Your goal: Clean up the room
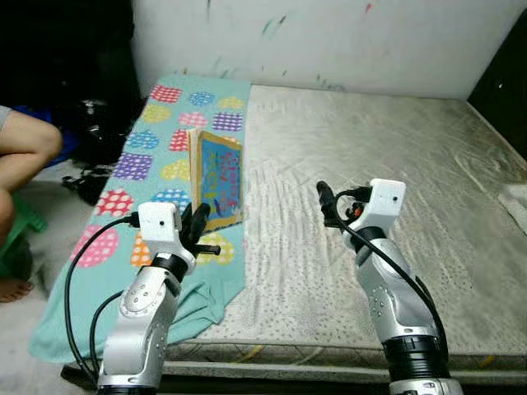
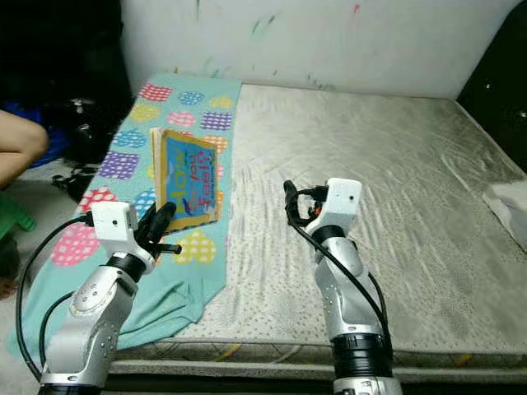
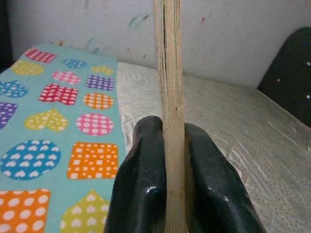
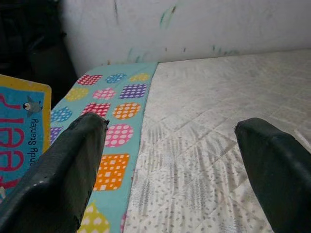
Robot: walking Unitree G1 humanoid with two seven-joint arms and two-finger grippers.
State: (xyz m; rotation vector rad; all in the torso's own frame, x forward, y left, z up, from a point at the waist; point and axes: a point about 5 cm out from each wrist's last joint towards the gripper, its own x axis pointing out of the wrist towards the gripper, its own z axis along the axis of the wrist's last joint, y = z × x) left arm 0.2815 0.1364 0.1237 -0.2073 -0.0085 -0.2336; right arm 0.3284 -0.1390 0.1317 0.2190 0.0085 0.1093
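Left claw (image 1: 198, 224) clamped on the lower edge of an upright children's board book (image 1: 218, 178), held over the patterned turquoise blanket (image 1: 152, 164) at the bed's (image 1: 370, 148) left side. Right claw (image 1: 327, 202) hovering above bare mattress, fingers (image 4: 63, 170) spread wide apart.

book (image 1: 219, 178): glossy cardboard | fingers (image 3: 141, 194): shiny black plastic | mattress (image 1: 395, 181): quilted cloth
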